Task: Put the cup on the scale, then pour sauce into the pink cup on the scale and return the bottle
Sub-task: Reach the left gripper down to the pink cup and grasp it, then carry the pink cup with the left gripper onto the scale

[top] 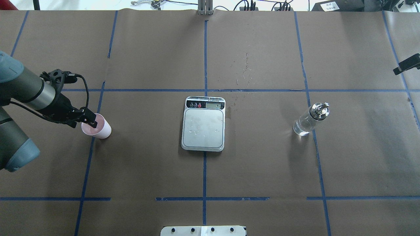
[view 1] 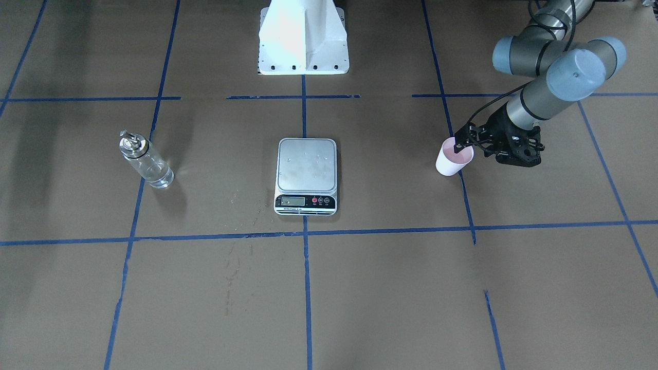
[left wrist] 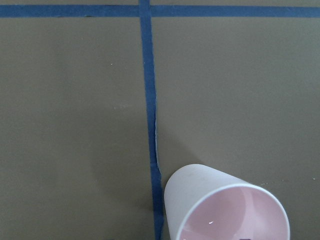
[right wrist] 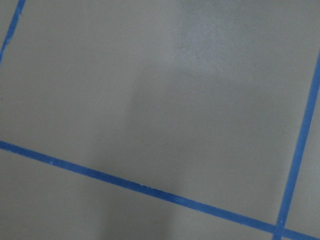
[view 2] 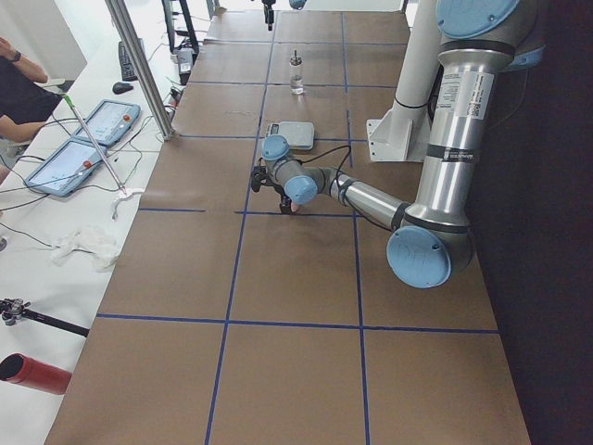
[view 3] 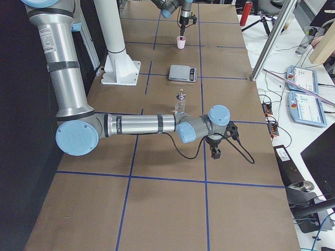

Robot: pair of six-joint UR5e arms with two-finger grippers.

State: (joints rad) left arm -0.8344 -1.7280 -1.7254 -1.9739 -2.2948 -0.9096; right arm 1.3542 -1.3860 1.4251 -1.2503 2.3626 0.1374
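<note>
cup (view 1: 454, 160): likely light, thin, crushable; pinch the wall gently at the rim
left end effector (view 1: 462, 148): at cup rim, closure unclear
right end effector (view 3: 215, 153): empty, above the table; cannot tell whether open or closed

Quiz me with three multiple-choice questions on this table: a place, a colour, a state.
1. Where is the cup relative to the scale? A on its plate; B on the table, to the robot's left; C to the robot's right.
2. What colour are the tape lines? A red; B yellow; C blue.
3. The bottle is: A standing; B lying down; C held.
Answers: B, it stands by the left gripper; C, they show blue; A, upright, nothing touching it.
</note>
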